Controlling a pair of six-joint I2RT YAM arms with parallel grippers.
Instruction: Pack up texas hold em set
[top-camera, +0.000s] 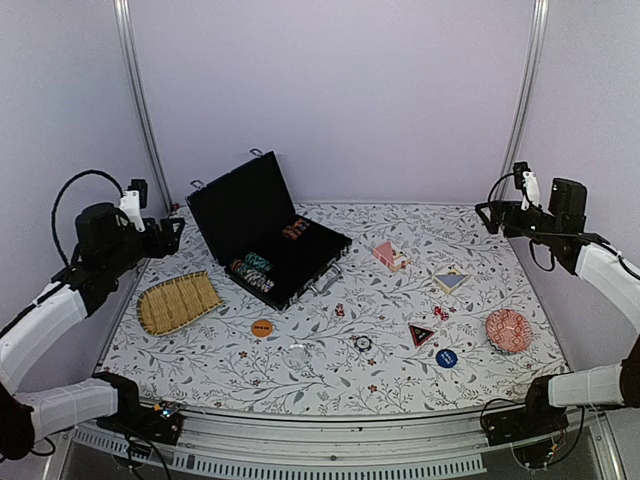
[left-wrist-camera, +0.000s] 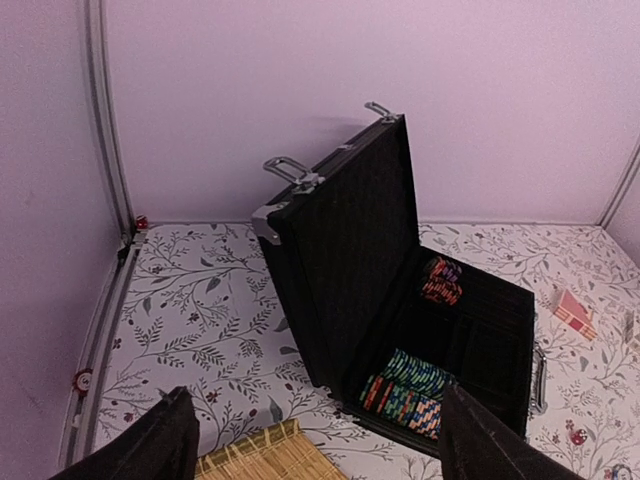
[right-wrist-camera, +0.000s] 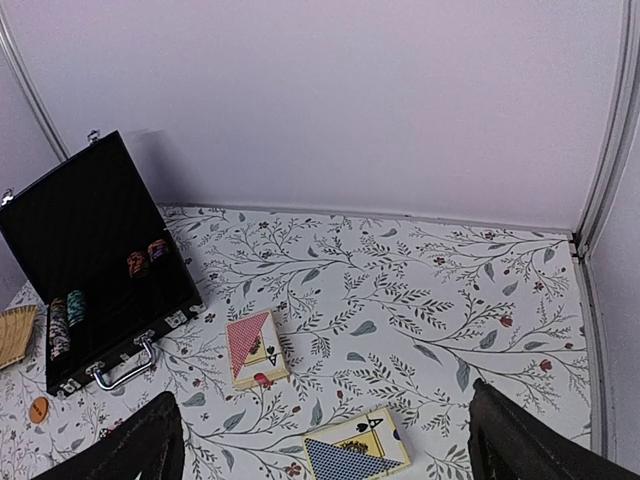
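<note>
Item: black rectangular briefcase-style case (top-camera: 300, 262), silver handle toward the arms; stands open at left-centre of the floral-patterned surface (top-camera: 400, 225), lid upright and leaning back; a row of multicoloured poker chips (top-camera: 252, 270) fills the near-left corner of its tray; a short stack (top-camera: 295, 228) sits farther back; the other compartments appear bare.

Loose pieces, all to the right of the case or nearer the arms: red-backed card deck (top-camera: 390, 255); blue-backed card deck (top-camera: 450, 281); small red dice (top-camera: 440, 312); orange round dealer disc (top-camera: 262, 327); blue round disc (top-camera: 446, 357); dark triangular marker (top-camera: 421, 334).

Left gripper (top-camera: 168, 232): held high beside the lid; fingers spread wide; nothing held. Right gripper (top-camera: 490, 214): held high at the far right; spread wide and empty as well.

Step in hand, as judged: the first pick, not yet begun.

Handling advised:
- right arm takes the red-backed deck, the deck nearer the case, gripped across its short width so the cards stay squared;
- lower it flat into a bare compartment, coming in from the handle side, well off the upright lid;
- flat discs will likely need a pinch at the rim or a tip at one edge;
- dice are small, so centre them between the fingers;
- left arm suits the orange disc and, last, the lid.

Not of the set: woven straw tray (top-camera: 178, 302), just beside the case on its left; red patterned bowl (top-camera: 507, 329), near the right edge.
</note>
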